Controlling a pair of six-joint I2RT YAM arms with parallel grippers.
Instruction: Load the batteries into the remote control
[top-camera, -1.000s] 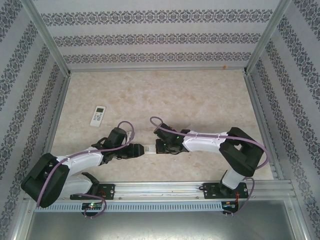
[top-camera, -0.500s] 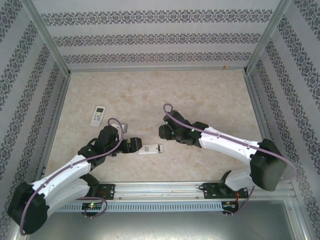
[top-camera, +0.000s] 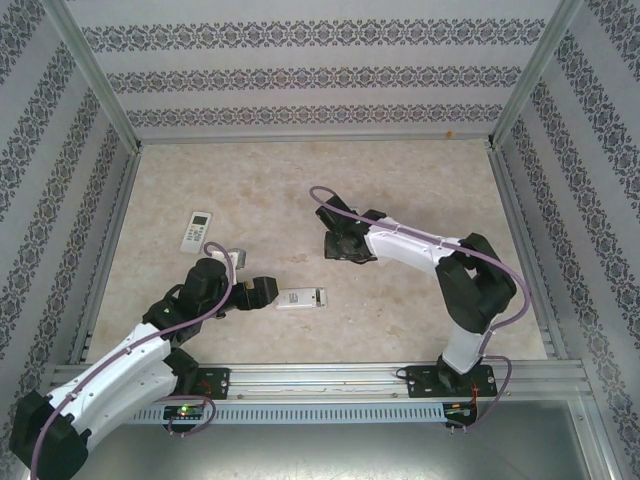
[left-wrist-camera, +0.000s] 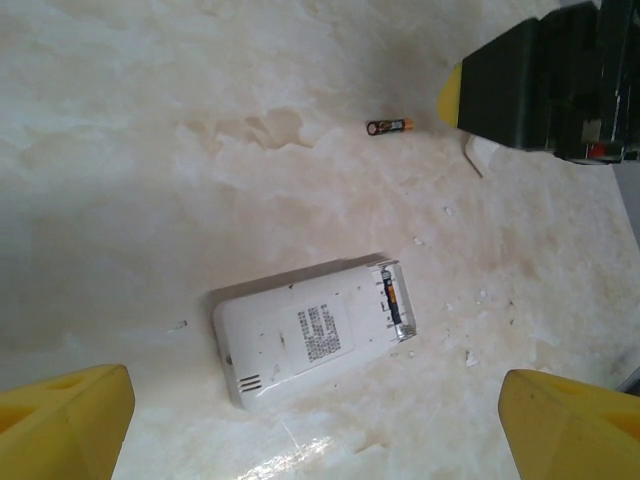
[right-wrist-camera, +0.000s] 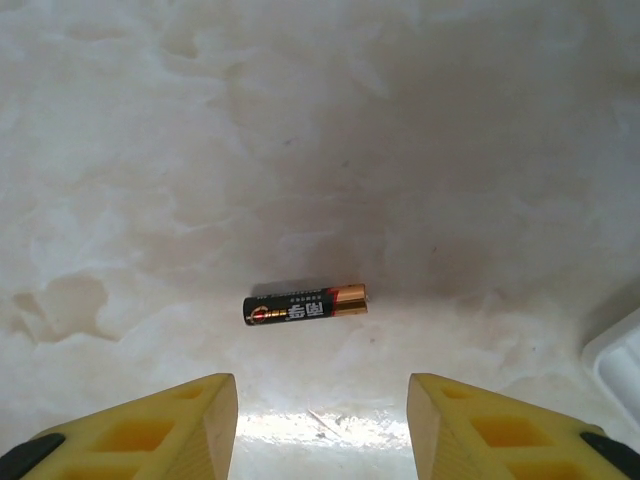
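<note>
battery (right-wrist-camera: 305, 303) lying flat on pale marbled table (right-wrist-camera: 300, 120), right gripper (right-wrist-camera: 322, 430) near it, yellow jaws parted

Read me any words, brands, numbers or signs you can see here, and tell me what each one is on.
Nothing reads for certain.
On the loose battery: a red mark and pale characters on the dark wrap, too blurred to read.
On the back of the near remote: a grey block of fine print, too small to read.
On the far remote: too small to tell.
</note>
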